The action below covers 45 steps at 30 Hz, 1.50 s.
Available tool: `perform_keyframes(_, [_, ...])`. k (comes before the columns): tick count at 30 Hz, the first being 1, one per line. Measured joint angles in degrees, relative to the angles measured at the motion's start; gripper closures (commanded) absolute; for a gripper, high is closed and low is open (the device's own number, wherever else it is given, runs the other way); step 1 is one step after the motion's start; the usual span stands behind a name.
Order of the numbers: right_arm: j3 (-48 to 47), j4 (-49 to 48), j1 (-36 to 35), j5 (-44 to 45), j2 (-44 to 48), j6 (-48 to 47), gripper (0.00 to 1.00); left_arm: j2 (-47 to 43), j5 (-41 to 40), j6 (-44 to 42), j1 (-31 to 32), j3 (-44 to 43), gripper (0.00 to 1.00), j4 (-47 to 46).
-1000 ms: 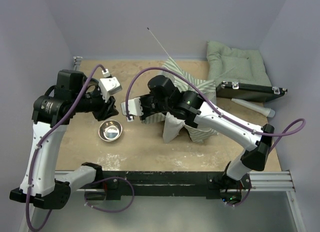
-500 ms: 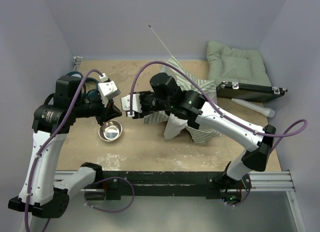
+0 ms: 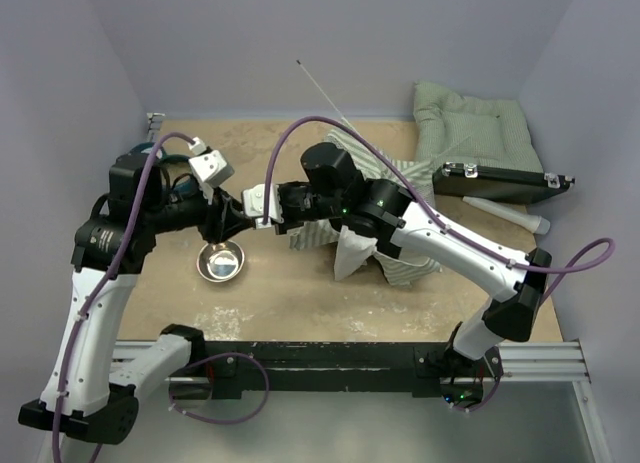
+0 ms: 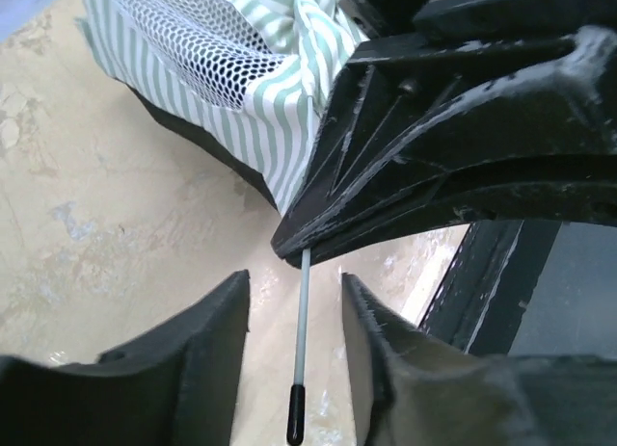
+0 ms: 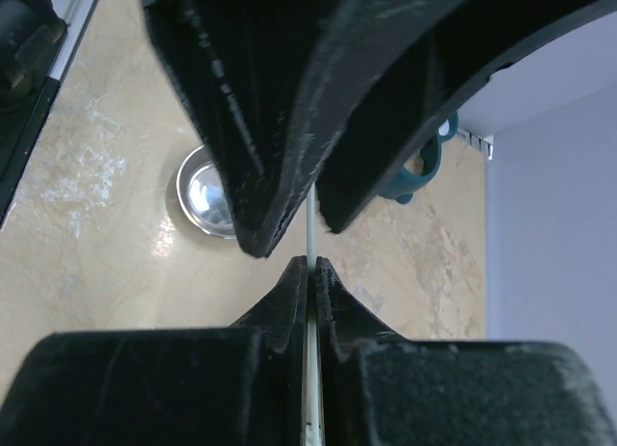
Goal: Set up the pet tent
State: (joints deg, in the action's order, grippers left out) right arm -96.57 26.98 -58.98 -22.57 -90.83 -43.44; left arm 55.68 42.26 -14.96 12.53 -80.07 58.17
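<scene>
We count two arms meeting above one table (image 3: 300,293), left of centre. One tent (image 3: 408,173) lies crumpled at centre right, partly under the right arm. One cushion (image 3: 470,128) sits at the far right, with one black case (image 3: 500,181) at its near edge and one white tube (image 3: 507,215) nearer still. One bowl (image 3: 220,261) stands near left. The right gripper (image 5: 310,268) is pressed together on one thin, black-tipped pole (image 4: 301,350). The left gripper (image 4: 294,282) is spread around that pole, not touching it.

Overhead; wrist cameras facing, sharing pole (image 4: 301,340)
</scene>
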Motion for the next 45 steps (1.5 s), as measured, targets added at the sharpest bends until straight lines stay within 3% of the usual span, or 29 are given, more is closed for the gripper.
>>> perform_keyframes(6, [-2.05,-0.46,1.51,1.01,0.0,0.98,1.0,-8.72,-0.59,13.07,-4.48,7.41,0.08,-16.0])
perform_keyframes(14, [-3.74,-0.9,7.04,3.19,0.0,3.19,1.0,-7.78,-8.04,25.88,-4.81,1.88,0.07,-31.06])
perform_keyframes(24, [-9.22,-2.58,10.01,4.42,0.0,8.72,1.0,-10.86,-25.38,36.68,-8.0,8.63,0.03,-36.0])
perform_keyframes(27, [-9.75,-2.91,10.23,5.22,-0.15,9.42,1.0,-10.8,-21.9,36.3,-8.24,14.27,0.04,-38.69])
perform_keyframes(31, [-11.67,-3.32,10.25,6.12,-1.29,9.99,1.0,-10.82,-10.08,33.88,-8.35,28.52,0.06,-43.39])
perform_keyframes(36, [-14.4,-3.45,10.27,6.84,-2.56,10.29,1.0,-15.08,3.19,35.91,-8.2,49.27,0.13,-62.49])
perform_keyframes(40, [-15.72,-3.43,10.29,7.1,-2.64,10.4,1.0,-12.24,7.48,39.1,-6.23,55.15,0.16,-79.52])
perform_keyframes(45, [-18.05,-3.34,10.29,7.8,-2.95,11.06,1.0,-4.24,6.54,40.48,0.46,56.5,0.18,-95.8])
